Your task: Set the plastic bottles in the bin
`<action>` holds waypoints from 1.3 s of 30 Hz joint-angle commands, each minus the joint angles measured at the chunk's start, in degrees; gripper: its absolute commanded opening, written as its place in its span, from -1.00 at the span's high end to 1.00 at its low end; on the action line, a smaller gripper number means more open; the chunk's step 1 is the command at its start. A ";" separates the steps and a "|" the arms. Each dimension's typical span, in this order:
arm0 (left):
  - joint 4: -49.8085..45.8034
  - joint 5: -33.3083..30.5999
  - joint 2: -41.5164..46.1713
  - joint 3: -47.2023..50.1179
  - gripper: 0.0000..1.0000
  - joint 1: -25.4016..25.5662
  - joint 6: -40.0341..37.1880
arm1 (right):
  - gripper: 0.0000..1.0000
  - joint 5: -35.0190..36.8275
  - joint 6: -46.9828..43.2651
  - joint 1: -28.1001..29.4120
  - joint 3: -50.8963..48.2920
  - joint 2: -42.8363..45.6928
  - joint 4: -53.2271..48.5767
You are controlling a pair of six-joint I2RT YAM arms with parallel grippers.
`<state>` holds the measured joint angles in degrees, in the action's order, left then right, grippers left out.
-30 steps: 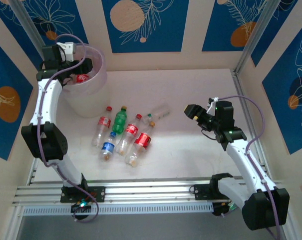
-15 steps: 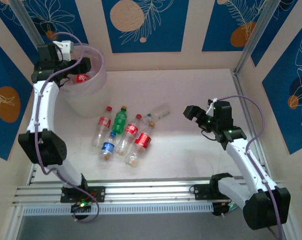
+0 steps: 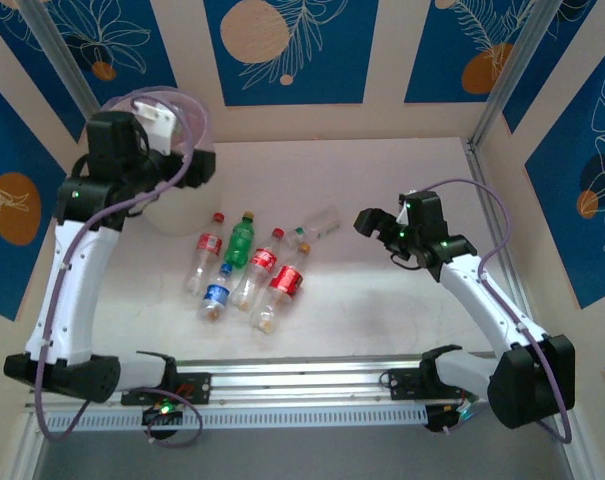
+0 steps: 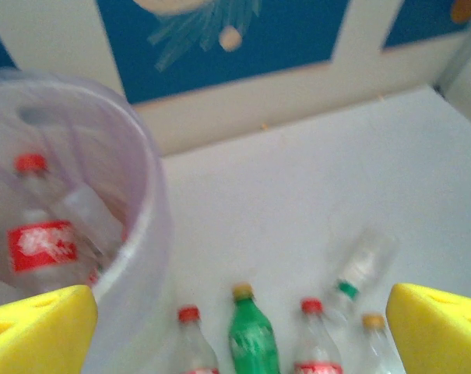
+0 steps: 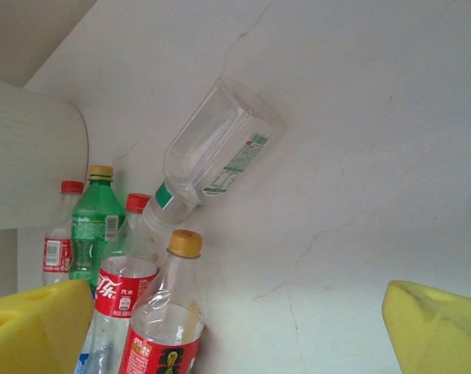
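Mostly clear plastic bottles [image 3: 240, 242] lie nr translucent round bin [image 4: 145, 226]; L+R jaws wide open, empty.

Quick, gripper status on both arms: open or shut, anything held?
Left gripper: open, holding nothing.
Right gripper: open, holding nothing.

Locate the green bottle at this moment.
In the top view, left of centre, the green bottle lies between the leftmost red-capped bottle and a red-labelled bottle, near the bin.
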<state>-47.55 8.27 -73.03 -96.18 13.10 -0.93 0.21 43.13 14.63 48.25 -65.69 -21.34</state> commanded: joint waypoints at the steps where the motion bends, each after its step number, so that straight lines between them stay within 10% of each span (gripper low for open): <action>1: -5.79 -2.16 1.17 5.65 -0.88 4.76 3.64 | -0.91 0.28 1.26 -0.11 2.97 -2.09 1.02; 17: 0.20 -3.48 -15.16 21.55 -0.87 33.97 22.93 | -0.93 -2.66 3.53 -4.40 -0.43 -1.66 3.09; 39: 10.37 -3.81 -29.89 25.76 -0.81 35.98 23.99 | -0.98 -8.97 3.35 -6.65 -2.52 -3.74 5.61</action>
<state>-38.54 5.23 -101.69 -70.52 48.62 22.24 -6.76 46.78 8.21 46.33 -68.93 -16.75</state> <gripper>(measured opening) 0.903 0.992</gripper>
